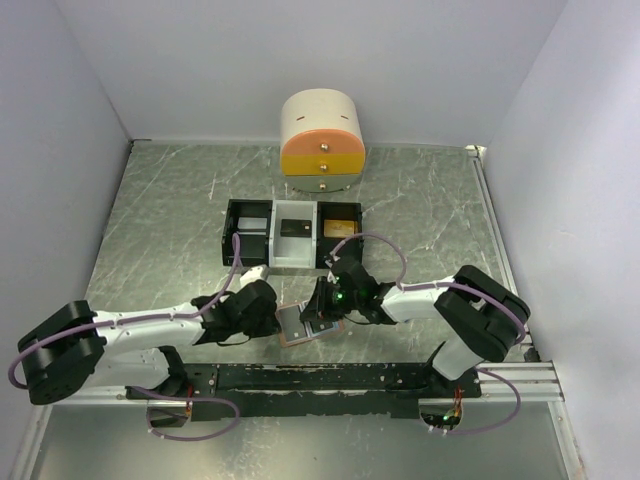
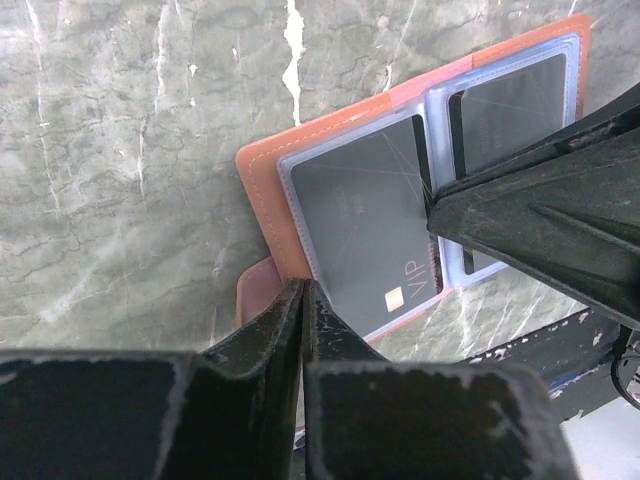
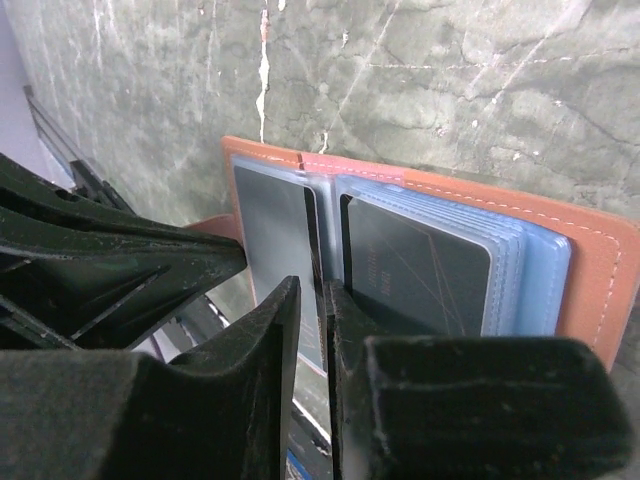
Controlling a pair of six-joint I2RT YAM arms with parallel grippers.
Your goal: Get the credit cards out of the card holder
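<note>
2 roles: left gripper (image 2: 303, 300) clenched on the card holder (image 2: 262, 190), steadying its left edge; right gripper (image 3: 318, 310), grip unclear, should draw the grey card (image 2: 355, 215) straight out.

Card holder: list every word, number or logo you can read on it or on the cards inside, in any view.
"VIP": on the dark grey card in the card holder, beside its gold chip.
Faint print mid-card, same card: too blurred to read.
Faint lines of print on the other dark card, right wrist view: too blurred to read.
Top view: nothing legible.
</note>
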